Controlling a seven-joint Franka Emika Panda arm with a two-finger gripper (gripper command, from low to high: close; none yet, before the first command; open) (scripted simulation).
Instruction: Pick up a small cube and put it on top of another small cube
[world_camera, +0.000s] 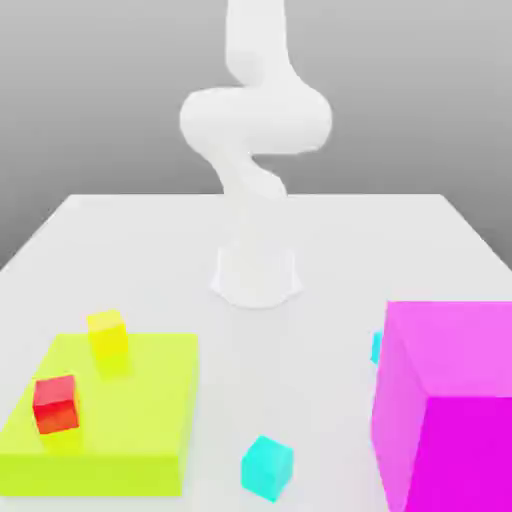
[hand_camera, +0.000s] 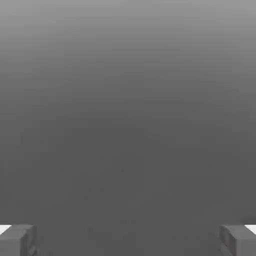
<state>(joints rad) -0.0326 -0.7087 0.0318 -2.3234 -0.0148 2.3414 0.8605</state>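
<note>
Grey, featureless backdrop is rising behind a flat white table (world_camera: 330, 240), where the white robot arm (world_camera: 255, 115) is standing on its round base at the table's middle and curling upward out of the exterior view. Near the front edge, a small plain cyan cube (world_camera: 267, 467) is sitting on the bare table, apart from everything else. On the exterior view's left, a low, wide lime-yellow slab (world_camera: 150, 400) is carrying a small red cube (world_camera: 55, 403) and a small yellow cube (world_camera: 107, 338). On the exterior view's right, a large magenta block (world_camera: 450, 400) is partly hiding what is probably a second cyan cube (world_camera: 376, 347) behind its edge. In the hand view, the gripper (hand_camera: 128, 240) is showing two grey fingertips (hand_camera: 20, 240) spread wide apart, gripping nothing, against plain grey.
</note>
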